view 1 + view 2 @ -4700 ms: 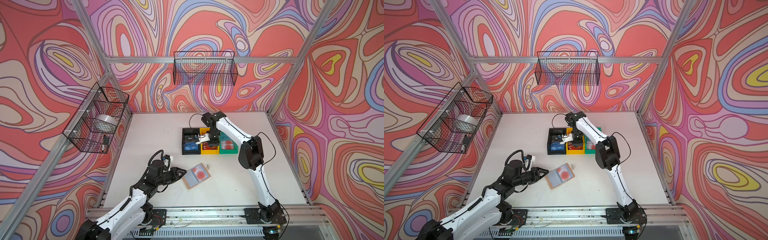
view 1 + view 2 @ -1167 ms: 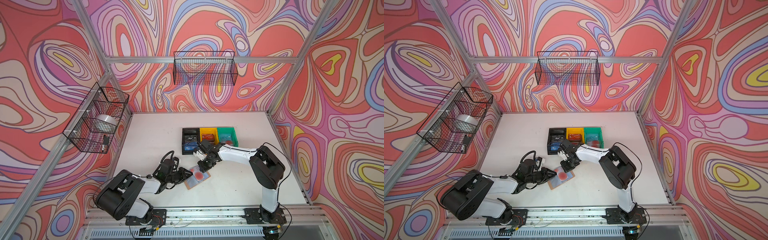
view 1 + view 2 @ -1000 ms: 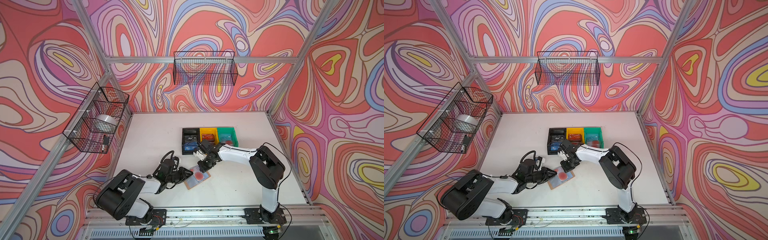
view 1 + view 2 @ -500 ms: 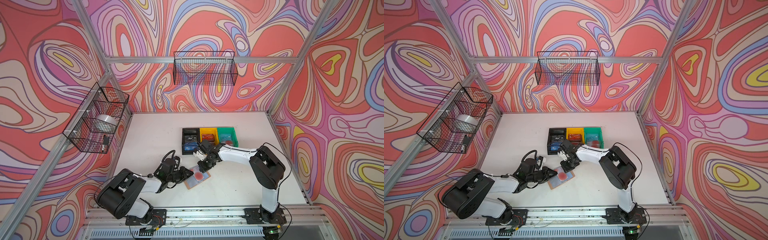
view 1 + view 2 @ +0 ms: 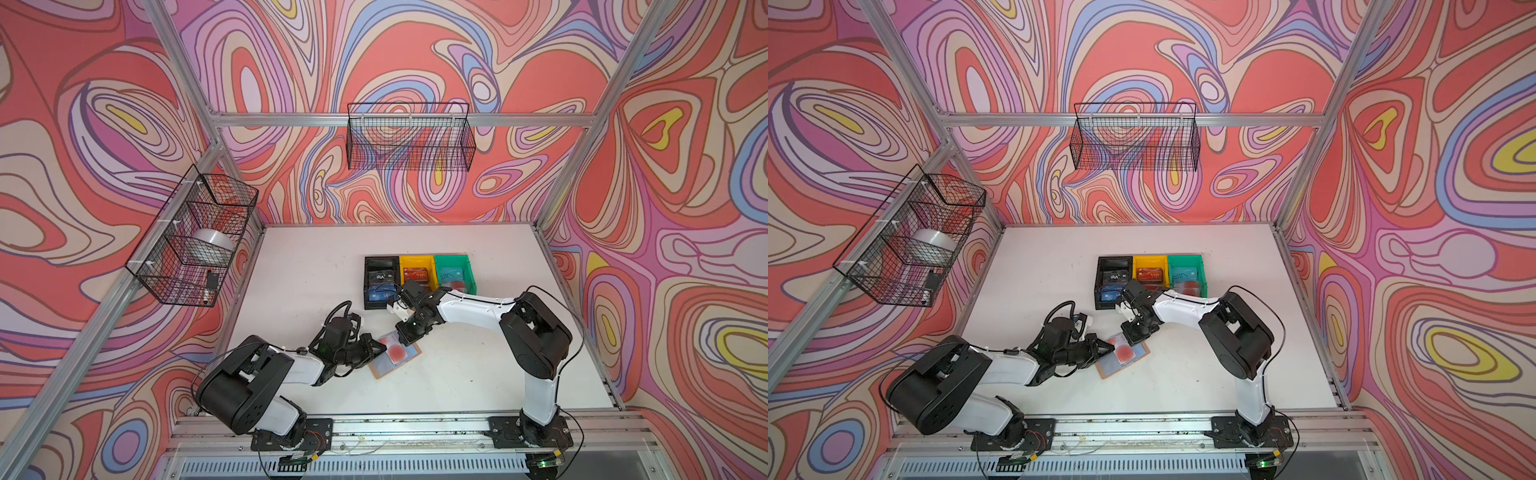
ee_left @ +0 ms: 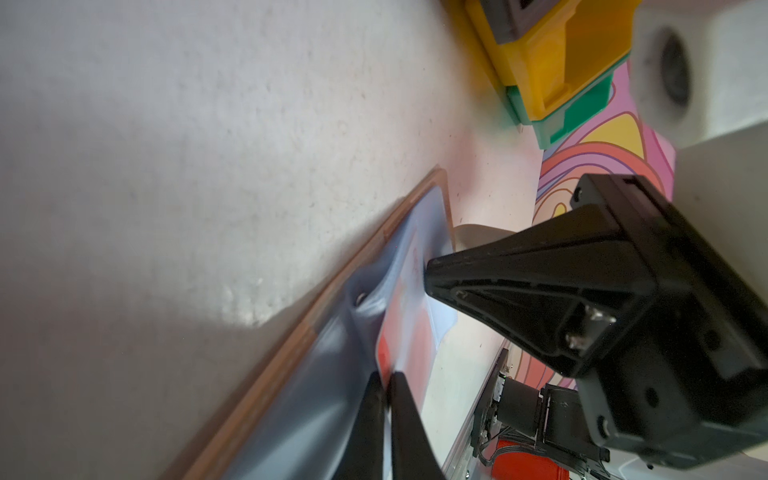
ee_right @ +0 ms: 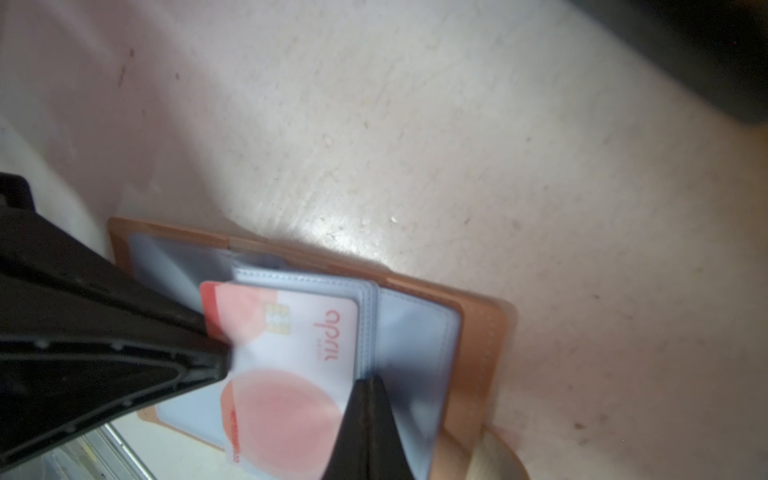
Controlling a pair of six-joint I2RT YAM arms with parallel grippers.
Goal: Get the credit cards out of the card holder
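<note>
From above, in both top views, the card holder (image 5: 384,368) (image 5: 1111,370) lies open on the white table (image 5: 478,374), nearer the front rail than the black bin (image 5: 367,282), yellow bin (image 5: 415,259) and green bin (image 5: 453,259). It is about where it lay some seconds back. Then the right arm reached over the bins and the left gripper hung off to the holder's left. Now the left gripper (image 5: 376,347) sits at its left edge and the right gripper (image 5: 405,334) at its far edge, much as a second ago. A pale credit card (image 5: 395,353) with a red circle shows on top. The arms hide any grip from up here.

In the left wrist view, the left gripper (image 6: 385,380) is clenched on the red corner of the credit card (image 6: 405,332), which sticks partly out of the greyish sleeves (image 6: 324,395). The right gripper (image 6: 432,278) presses at the card's other end. Everything is close and blurred, and the bins are cut off.

In the right wrist view, the right gripper (image 7: 365,384) is clenched, its tips together on the sleeves (image 7: 411,332) just beside the card's end, grasping nothing I can see. The left gripper (image 7: 212,353) bites the card's corner. The card's lower part blurs.
</note>
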